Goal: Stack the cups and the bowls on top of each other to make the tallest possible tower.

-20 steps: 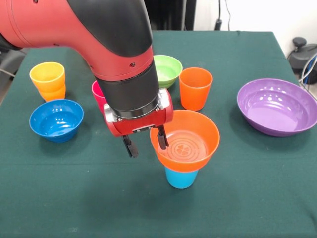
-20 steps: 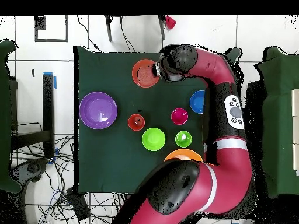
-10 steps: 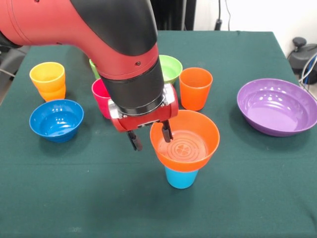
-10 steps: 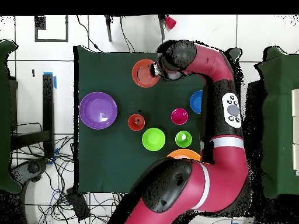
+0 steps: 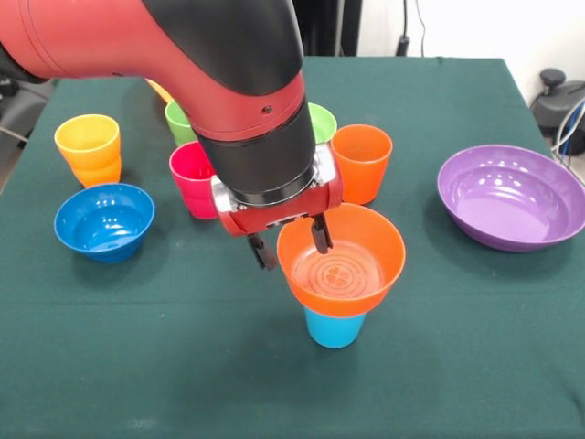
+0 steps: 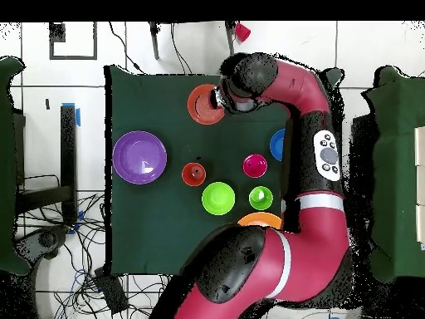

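An orange bowl (image 5: 347,265) sits on a light blue cup (image 5: 334,327), forming a two-piece tower near the table's front. My gripper (image 5: 292,242) is open and straddles the bowl's left rim: one finger (image 5: 322,234) hangs inside the bowl, the other (image 5: 262,251) outside it. From overhead the orange bowl (image 6: 204,105) shows beside the gripper (image 6: 220,98). Loose on the cloth are an orange cup (image 5: 361,163), a magenta cup (image 5: 190,178), a green cup (image 5: 179,120) and a yellow cup.
A purple bowl (image 5: 510,195) lies at the right, a blue bowl (image 5: 103,219) at the left, and a light green bowl (image 5: 322,123) behind the arm. The red arm covers the table's middle back. Overhead, the purple bowl (image 6: 139,156) and light green bowl (image 6: 217,198) show.
The gripper has shifted right and slightly up in the front view, so one finger now hangs further inside the orange bowl. The bowl and cup have not moved.
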You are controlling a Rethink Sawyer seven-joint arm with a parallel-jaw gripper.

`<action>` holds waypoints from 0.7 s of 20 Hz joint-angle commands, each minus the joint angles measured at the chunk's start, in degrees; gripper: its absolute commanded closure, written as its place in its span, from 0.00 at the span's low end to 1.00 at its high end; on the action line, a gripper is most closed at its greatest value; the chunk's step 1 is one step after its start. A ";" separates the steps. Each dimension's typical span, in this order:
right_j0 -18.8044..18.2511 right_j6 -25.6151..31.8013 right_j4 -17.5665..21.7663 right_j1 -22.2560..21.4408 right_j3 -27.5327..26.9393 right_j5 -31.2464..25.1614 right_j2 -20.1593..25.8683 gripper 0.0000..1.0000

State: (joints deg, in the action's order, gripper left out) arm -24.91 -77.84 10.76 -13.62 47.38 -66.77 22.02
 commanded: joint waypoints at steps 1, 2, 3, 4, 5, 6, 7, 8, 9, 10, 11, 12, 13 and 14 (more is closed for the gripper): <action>-0.89 -2.59 0.37 -0.85 1.07 -2.12 -0.84 0.00; -1.47 -2.07 0.07 -1.05 1.74 -1.51 -0.60 0.00; -1.87 -1.64 -0.08 -1.18 2.17 -1.14 -0.46 0.00; -2.04 -0.97 -0.02 -1.01 1.54 -1.53 -0.25 0.00; -2.20 -0.31 0.04 -0.84 0.90 -1.92 -0.03 0.00; -2.16 -0.18 0.10 -0.70 0.04 -2.78 0.02 0.00; -2.19 0.12 0.29 -0.41 -0.81 -3.32 0.07 0.00; -2.03 0.67 0.57 -0.07 -2.14 -4.17 0.25 0.00; -1.70 0.79 0.85 0.84 -4.31 -5.35 0.49 0.00; -1.35 1.59 1.48 1.67 -6.83 -6.87 0.70 0.00; -1.18 1.87 1.77 1.95 -7.82 -7.54 0.76 0.00; -0.95 2.23 2.14 2.23 -8.98 -8.40 0.78 0.00; -0.66 2.42 2.48 2.92 -10.75 -9.43 0.93 0.00; -0.50 2.35 2.62 3.14 -11.50 -9.98 0.88 0.00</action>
State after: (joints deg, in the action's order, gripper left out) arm -26.47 -77.84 10.82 -12.74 42.82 -68.51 21.95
